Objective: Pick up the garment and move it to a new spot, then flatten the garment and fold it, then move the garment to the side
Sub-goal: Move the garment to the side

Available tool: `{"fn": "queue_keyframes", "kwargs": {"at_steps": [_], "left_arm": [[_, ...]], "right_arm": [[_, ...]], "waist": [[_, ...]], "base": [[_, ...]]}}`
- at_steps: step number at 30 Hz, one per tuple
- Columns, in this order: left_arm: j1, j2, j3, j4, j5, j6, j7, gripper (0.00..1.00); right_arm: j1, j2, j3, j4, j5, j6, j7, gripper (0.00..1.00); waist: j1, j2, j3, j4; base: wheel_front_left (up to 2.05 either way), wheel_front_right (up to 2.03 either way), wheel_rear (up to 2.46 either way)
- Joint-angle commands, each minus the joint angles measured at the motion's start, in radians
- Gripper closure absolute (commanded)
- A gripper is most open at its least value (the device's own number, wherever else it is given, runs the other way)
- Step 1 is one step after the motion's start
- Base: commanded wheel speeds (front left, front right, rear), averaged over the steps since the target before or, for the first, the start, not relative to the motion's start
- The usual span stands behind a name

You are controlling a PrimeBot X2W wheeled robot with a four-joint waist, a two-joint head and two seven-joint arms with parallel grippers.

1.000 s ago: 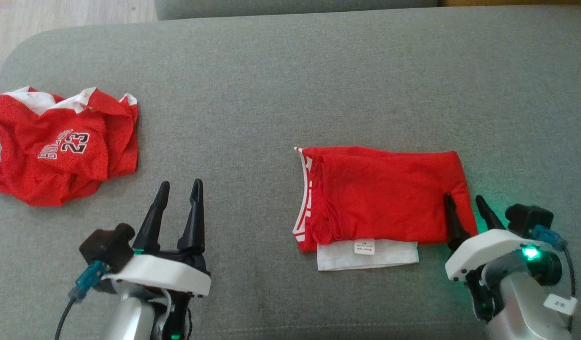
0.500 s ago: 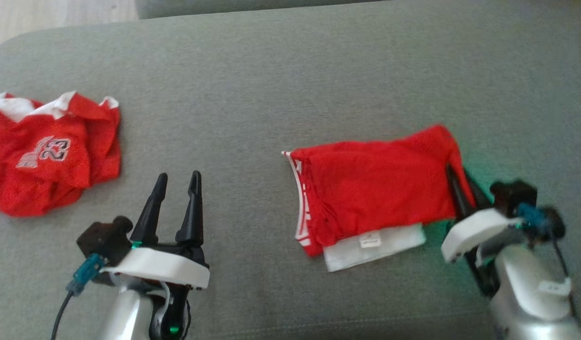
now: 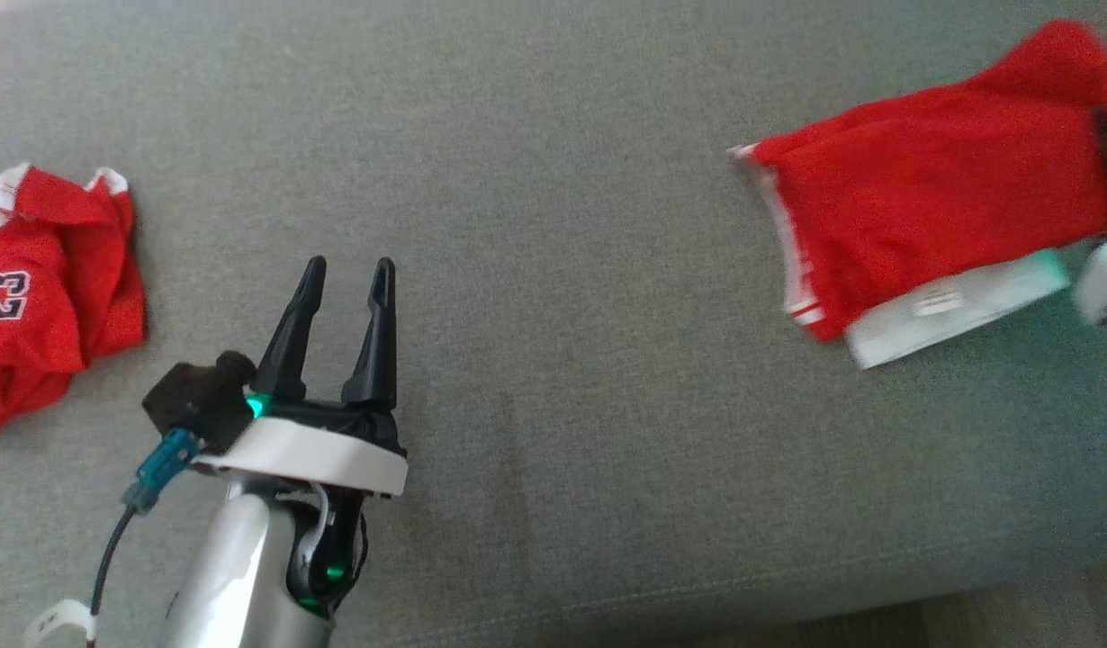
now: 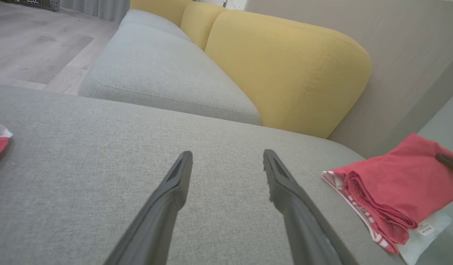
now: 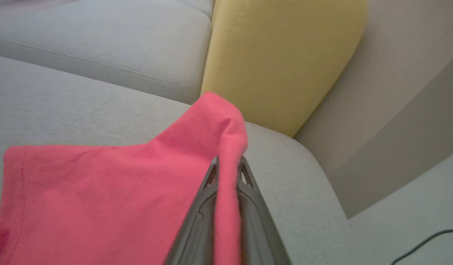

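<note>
At your right pincer (image 5: 228, 162): the two fingers are drawn almost together and nip a fold of the garment (image 5: 101, 191) between them. Red cloth pokes up past the tips.
Lie of the garment: folded red cloth with one corner raised in that pincer. The rest spreads away to the pincer's left and slopes down to the grey sofa (image 3: 553, 180).
Under the garment: a white layer (image 3: 958, 306) sticks out along the near edge. It carries a small label (image 3: 936, 303) that you cannot read through the blur.
Far end of the garment: a white-striped edge (image 3: 792, 261) at the end farthest from the right pincer, turned towards your other arm.
Your left pincer (image 3: 349, 263): the fingers are spread wide with nothing between them, over bare sofa. The tips do not touch the garment.
To the left pincer's right: the garment, well apart from it.
To the left pincer's left: a crumpled red jersey (image 3: 40, 288) with white trim and the digits "23" showing. It lies on the sofa, well apart from the fingers.
Beyond the right pincer's tips: a yellow backrest (image 5: 278, 55) past the sofa's rounded edge.
</note>
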Motion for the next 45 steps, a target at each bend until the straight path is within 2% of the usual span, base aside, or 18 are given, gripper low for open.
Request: {"fn": "queue_keyframes", "kwargs": {"at_steps": [1,5,7,11,16,17,18,19,20,25,33,39,45], "left_arm": [[-0.032,0.004,0.022,-0.035,0.009,-0.005,-0.008,0.0],[-0.044,0.004,0.024,-0.034,0.02,-0.011,-0.008,0.0],[-0.047,0.004,0.026,-0.031,0.022,-0.014,-0.008,0.0],[-0.05,0.004,0.028,-0.029,0.021,-0.017,-0.008,0.0],[-0.046,0.004,0.029,-0.026,0.016,-0.019,-0.008,0.0],[-0.043,0.004,0.031,-0.024,0.015,-0.019,-0.008,0.0],[-0.04,0.004,0.032,-0.023,0.013,-0.018,-0.008,0.0],[-0.038,0.004,0.033,-0.022,0.011,-0.018,-0.008,0.0],[-0.036,0.004,0.033,-0.021,0.01,-0.018,-0.008,0.0],[-0.031,0.004,0.033,-0.012,0.003,-0.015,-0.008,0.0],[-0.026,0.004,0.031,-0.004,-0.015,-0.011,-0.008,0.0],[-0.003,0.004,0.043,-0.017,-0.036,0.002,-0.008,0.0],[0.025,0.004,0.047,-0.032,-0.054,0.014,-0.008,0.0]], "right_arm": [[-0.025,-0.035,-0.006,-0.016,0.015,-0.001,0.002,1.0],[-0.067,-0.083,-0.086,0.071,0.034,-0.001,0.009,1.0],[-0.08,-0.059,-0.092,0.088,0.033,-0.001,0.021,1.0],[-0.117,-0.048,-0.2,0.163,-0.047,-0.001,0.034,1.0],[-0.128,-0.008,-0.261,0.197,-0.122,-0.001,0.023,1.0],[-0.126,0.003,-0.27,0.198,-0.131,-0.001,0.024,0.91],[-0.123,0.01,-0.275,0.197,-0.142,-0.001,0.024,0.58],[-0.121,0.017,-0.284,0.199,-0.147,-0.001,0.029,0.45],[-0.12,0.026,-0.285,0.199,-0.148,-0.001,0.035,0.0],[-0.127,0.047,-0.298,0.164,-0.15,-0.001,0.03,0.0],[-0.139,0.101,-0.25,0.051,-0.12,-0.001,0.014,0.0],[-0.06,0.218,-0.182,-0.135,-0.035,-0.001,-0.002,0.0],[0.099,0.32,-0.158,-0.287,0.017,-0.001,-0.028,0.0]], "waist": [[-0.0001,0.0,0.02,-0.006],[-0.0001,0.0,0.045,-0.006],[-0.0001,0.0,0.05,-0.005],[-0.0001,0.0,0.057,-0.001],[-0.0001,0.0,0.05,0.006],[-0.0001,0.0,0.047,0.007],[-0.0001,0.0,0.044,0.007],[-0.0001,0.0,0.042,0.007],[-0.0001,0.0,0.04,0.007],[-0.0001,0.0,0.025,0.007],[-0.0001,0.0,-0.016,0.014],[-0.0001,0.0,-0.085,0.028],[-0.0001,0.0,-0.139,0.047]], "base": [[0.0,0.0,0.0],[0.0,0.0,0.0],[0.0,0.0,0.0],[0.0,0.0,0.0],[0.0,0.0,0.0],[0.0,0.0,0.0],[0.0,0.0,0.0],[0.0,0.0,0.0],[0.0,0.0,0.0],[0.0,0.0,0.0],[0.0,0.0,0.0],[0.0,0.0,0.0],[0.0,0.0,0.0]]}}
